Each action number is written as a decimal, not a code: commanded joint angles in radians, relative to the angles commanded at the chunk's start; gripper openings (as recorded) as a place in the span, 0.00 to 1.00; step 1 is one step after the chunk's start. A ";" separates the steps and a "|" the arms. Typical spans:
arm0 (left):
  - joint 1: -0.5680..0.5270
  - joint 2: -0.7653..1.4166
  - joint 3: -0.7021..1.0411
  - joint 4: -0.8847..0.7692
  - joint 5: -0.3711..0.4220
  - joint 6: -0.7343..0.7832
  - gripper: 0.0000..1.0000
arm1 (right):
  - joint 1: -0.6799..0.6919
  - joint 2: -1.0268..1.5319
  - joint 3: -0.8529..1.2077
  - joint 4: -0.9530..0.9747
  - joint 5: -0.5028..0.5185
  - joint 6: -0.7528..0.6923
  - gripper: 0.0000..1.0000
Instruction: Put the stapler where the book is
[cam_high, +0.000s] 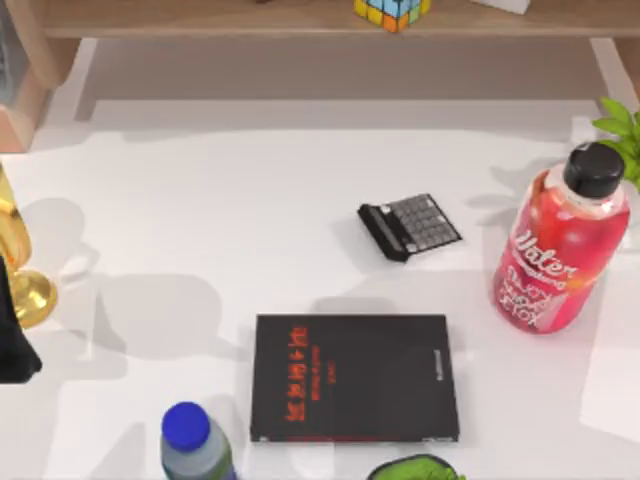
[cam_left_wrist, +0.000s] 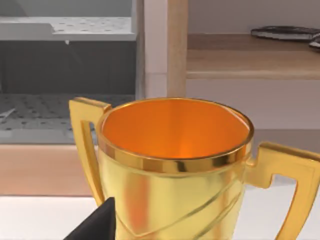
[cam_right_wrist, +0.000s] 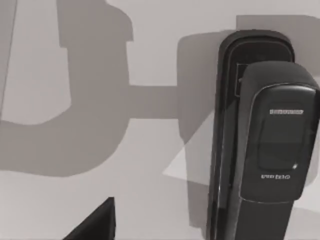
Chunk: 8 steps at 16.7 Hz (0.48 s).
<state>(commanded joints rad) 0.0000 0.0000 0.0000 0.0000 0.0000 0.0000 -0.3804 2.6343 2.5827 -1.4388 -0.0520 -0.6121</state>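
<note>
Below the right arm's wrist camera, looking straight down at the stapler (cam_right_wrist: 260, 145): black, lying flat on the white table (cam_right_wrist: 90, 75), casting a long shadow to one side. Seeing its long axis running lengthwise away from the wrist, rounded end farthest off, near end cut off by the frame's edge. Catching just a dark corner of the right gripper (cam_right_wrist: 95, 222), off to the side of the stapler and apart from it; not able to tell whether open or closed, though clearly gripping nothing of the stapler yet.

Judging the right arm as the nearer one, needing to shift sideways over the stapler's body and close across its narrow width, not along its length.

Finding the book (cam_high: 355, 378) in the top view, flat near the front edge of the table at the middle, red lettering up, with the calculator (cam_high: 410, 226) behind it, a red bottle (cam_high: 560, 255) well to its right and a blue-capped bottle (cam_high: 195, 440) just beside its left corner. Not managing to place the stapler against the book from these views.

Idling at the table's left edge: the left gripper (cam_high: 15, 345), close beside a gold trophy (cam_left_wrist: 172, 165); open or closed, not possible to tell.
</note>
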 joint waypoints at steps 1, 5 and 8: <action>0.000 0.000 0.000 0.000 0.000 0.000 1.00 | 0.000 -0.007 -0.026 0.018 0.000 -0.001 1.00; 0.000 0.000 0.000 0.000 0.000 0.000 1.00 | 0.001 -0.013 -0.109 0.096 0.000 0.000 1.00; 0.000 0.000 0.000 0.000 0.000 0.000 1.00 | 0.004 0.002 -0.140 0.147 0.001 0.004 1.00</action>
<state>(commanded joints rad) 0.0000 0.0000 0.0000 0.0000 0.0000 0.0000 -0.3765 2.6364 2.4430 -1.2916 -0.0507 -0.6076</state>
